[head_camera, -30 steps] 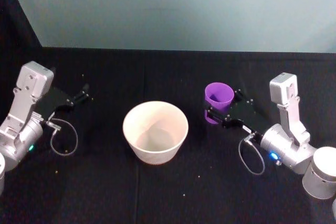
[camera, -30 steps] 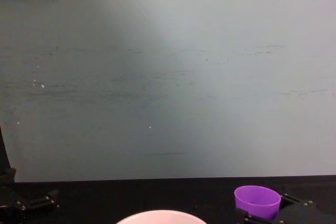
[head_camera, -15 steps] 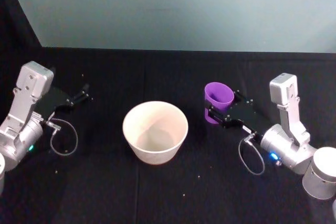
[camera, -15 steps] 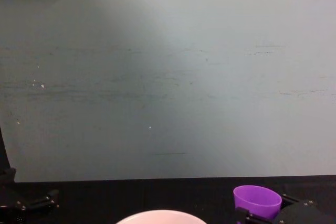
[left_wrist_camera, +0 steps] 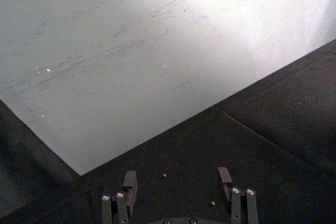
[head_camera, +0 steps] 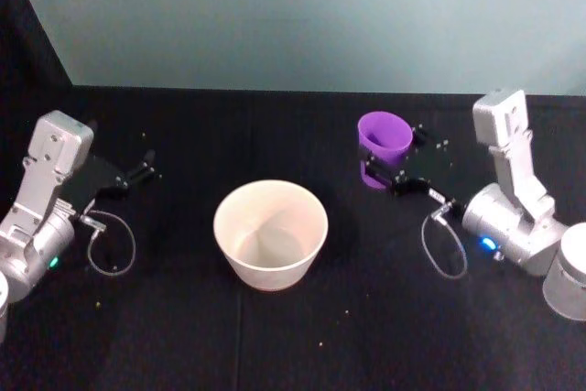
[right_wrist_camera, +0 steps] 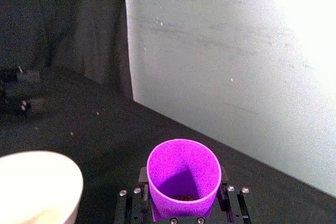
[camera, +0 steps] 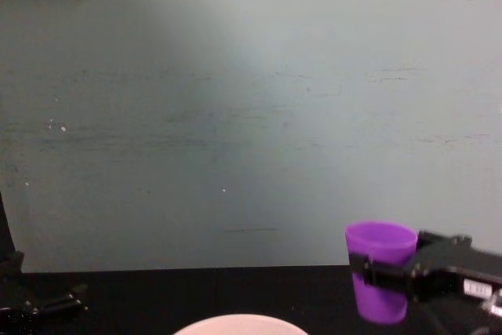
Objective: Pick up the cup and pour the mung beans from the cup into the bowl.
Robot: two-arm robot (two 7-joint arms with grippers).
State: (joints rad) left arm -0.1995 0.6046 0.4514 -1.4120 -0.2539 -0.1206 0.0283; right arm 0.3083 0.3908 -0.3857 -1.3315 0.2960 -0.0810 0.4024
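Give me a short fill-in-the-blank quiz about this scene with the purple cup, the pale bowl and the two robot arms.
1. The gripper clamped on the small, smooth purple plastic cup belongs to the robot's ____ arm.
2. The tiny brownish-olive mung beans lie at the bottom of the ____.
3. The wide, round, pale pinkish-white bowl is ____ inside.
4. The left gripper, well away from the bowl, holds nothing and has its fingers ____.

Missing words: right; cup; empty; open.

Purple cup clamped in right pincer; mung beans at bottom; bowl near.
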